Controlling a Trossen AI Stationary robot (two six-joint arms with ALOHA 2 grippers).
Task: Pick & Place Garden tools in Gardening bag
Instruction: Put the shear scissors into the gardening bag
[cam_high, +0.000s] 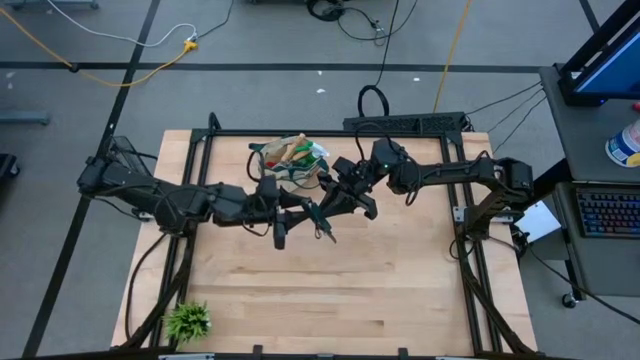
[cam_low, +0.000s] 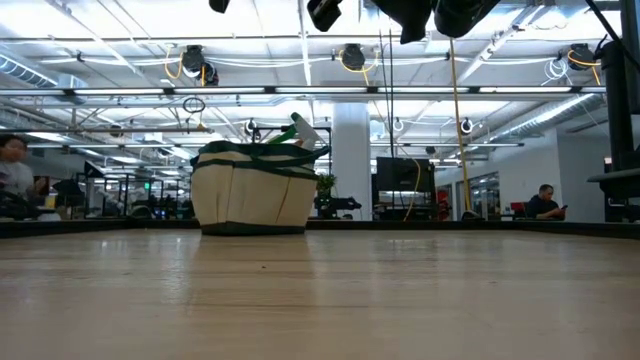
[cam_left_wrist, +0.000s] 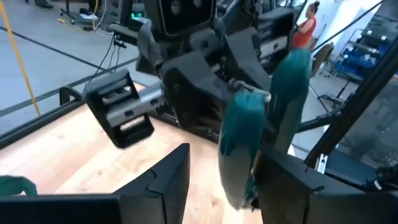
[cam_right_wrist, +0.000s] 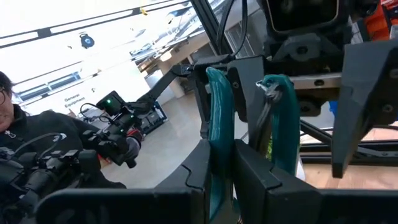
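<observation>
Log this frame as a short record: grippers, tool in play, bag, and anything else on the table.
tool in play: teal-handled shears, held in the air above the table
right gripper: shut on one shears handle
left gripper: at the shears' handles, facing the right gripper; grip unclear
gardening bag: upright at the table's far side, other tools sticking out of its top
also on table: small leafy plant, near left corner

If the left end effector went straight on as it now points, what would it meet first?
The teal-handled pruning shears, right at the left end effector; just behind them is the right end effector, shut on one handle. Depth between them is unclear.
</observation>
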